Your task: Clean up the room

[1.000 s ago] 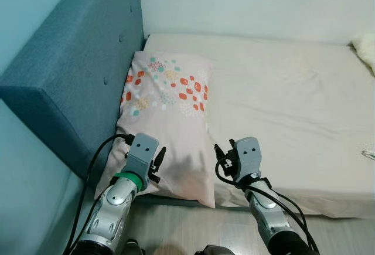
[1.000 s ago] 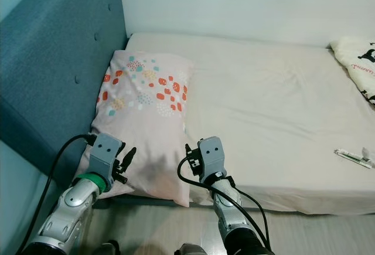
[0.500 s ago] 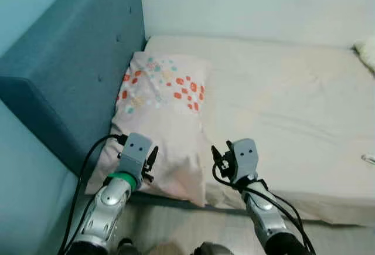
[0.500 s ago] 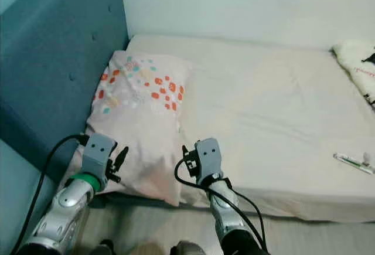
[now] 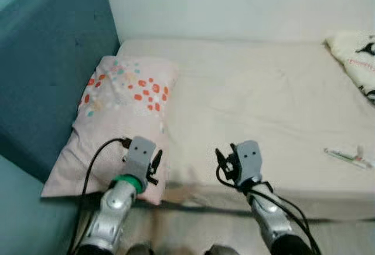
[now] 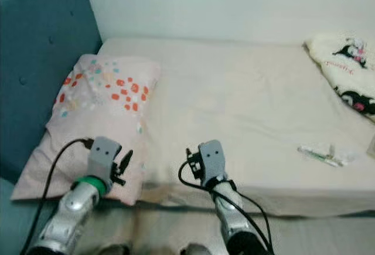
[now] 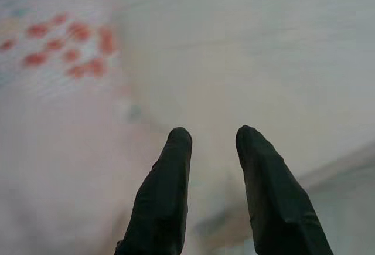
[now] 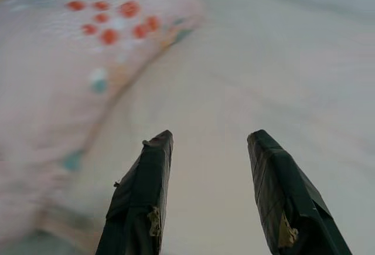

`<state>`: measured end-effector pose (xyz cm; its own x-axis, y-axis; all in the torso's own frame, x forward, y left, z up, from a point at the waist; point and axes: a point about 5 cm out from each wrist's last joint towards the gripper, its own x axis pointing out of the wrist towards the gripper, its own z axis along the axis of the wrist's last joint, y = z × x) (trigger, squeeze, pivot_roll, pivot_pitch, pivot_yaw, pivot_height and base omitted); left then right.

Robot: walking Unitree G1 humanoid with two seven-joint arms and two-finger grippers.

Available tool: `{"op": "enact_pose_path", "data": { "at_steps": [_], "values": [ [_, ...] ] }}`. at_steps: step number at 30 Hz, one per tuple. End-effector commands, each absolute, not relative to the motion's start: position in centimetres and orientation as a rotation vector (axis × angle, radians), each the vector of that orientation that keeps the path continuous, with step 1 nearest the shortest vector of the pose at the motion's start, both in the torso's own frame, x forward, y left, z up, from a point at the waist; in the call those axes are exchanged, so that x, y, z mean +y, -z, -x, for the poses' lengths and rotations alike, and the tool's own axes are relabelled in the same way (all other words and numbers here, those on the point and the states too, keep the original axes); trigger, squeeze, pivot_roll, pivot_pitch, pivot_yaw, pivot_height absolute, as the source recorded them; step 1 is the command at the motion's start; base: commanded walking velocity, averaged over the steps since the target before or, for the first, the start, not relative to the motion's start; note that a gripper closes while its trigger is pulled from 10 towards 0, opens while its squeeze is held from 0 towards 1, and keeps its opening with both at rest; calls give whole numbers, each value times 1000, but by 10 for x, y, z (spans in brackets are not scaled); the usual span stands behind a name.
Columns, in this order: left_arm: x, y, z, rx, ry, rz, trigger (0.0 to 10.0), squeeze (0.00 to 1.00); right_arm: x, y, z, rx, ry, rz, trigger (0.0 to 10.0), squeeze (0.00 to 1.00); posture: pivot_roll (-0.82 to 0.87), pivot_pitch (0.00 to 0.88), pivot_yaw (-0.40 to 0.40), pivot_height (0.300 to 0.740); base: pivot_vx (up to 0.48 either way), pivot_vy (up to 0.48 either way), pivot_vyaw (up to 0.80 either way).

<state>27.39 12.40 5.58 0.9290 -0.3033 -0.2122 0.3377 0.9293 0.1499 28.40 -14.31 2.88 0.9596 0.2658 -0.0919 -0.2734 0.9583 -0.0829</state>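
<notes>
On the bed (image 6: 246,97) lies 1 spotted pillow (image 6: 88,114); 2 grippers, left (image 7: 212,143) and right (image 8: 210,143), hover open-fingered.

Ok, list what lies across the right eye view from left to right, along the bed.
Blue headboard → spotted pillow → bare mattress sheet → small wrapper-like item → white cartoon-print cushion.

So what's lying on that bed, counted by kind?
Pillows: 1, the pink spotted pillow by the headboard.
Cushions: 1, the cartoon-print cushion at the far end.
Wrappers: 1, a small wrapper near the bed's edge.
Total: 3.
</notes>
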Motion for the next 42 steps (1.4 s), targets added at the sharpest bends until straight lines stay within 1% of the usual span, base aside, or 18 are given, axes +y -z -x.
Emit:
{"op": "enact_pose_path", "data": {
  "at_steps": [1, 36, 40, 42],
  "values": [
    [130, -53, -272, 201, 322, -202, 10000, 0, -139, -24, -281, 100, -276, 82, 10000, 0, -15, 0, 6, 740, 0, -480, 0],
    [129, -53, -273, 207, 329, -201, 10000, 0, -138, -24, -281, 98, -279, 78, 10000, 0, -18, 0, 12, 740, 0, -478, 0],
    [129, -51, -273, 229, 324, -180, 10000, 0, -138, -24, -281, 98, -279, 78, 10000, 0, -19, 0, 12, 740, 0, -156, 0],
    [129, -51, -275, 241, 314, -155, 10000, 0, -138, -24, -281, 97, -280, 79, 10000, 0, -21, 0, 12, 740, 0, 480, 0]
  ]
}}
